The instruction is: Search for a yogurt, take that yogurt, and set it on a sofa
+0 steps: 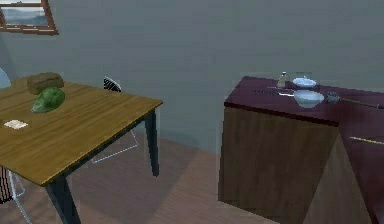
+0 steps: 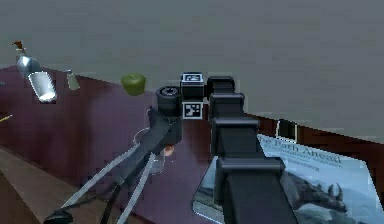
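- Yogurt: best guess was the small pale blob [image 2: 171, 150] on the maroon counter [image 2: 60, 130], right by the gripper [image 2: 100, 198]; too small to confirm.
- Arm [image 2: 235, 150] reached out over that counter, probably because the target sat there.
- Fingers angled down-left across the countertop; couldn't tell their spacing, or whether anything was held.
- Bottle [image 2: 35, 75] and green fruit [image 2: 134, 84] lay farther left, well apart.

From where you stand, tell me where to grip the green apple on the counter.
Grip the apple across its round middle, probably from the near side: it sits free on the countertop, the wall close behind, the shaker standing apart.
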Controlling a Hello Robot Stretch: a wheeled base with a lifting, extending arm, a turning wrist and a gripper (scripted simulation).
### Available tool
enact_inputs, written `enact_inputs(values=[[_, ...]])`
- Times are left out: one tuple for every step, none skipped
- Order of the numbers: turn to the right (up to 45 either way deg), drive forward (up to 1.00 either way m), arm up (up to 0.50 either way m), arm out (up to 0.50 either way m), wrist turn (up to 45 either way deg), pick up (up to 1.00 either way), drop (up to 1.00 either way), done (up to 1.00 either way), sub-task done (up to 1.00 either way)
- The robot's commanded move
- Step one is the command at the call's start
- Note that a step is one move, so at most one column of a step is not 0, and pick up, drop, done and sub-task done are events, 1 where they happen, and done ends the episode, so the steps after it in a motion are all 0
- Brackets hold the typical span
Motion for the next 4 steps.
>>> enact_inputs(values=[[0.0,0.0,0.0,0.0,45.0,0.0,0.0,0.0,0.0],[0.0,0.0,0.0,0.0,45.0,0.0,0.0,0.0,0.0],[0.0,0.0,0.0,0.0,36.0,0.0,0.0,0.0,0.0],[0.0,0.0,-0.16,0.0,0.0,0.0,0.0,0.0,0.0]])
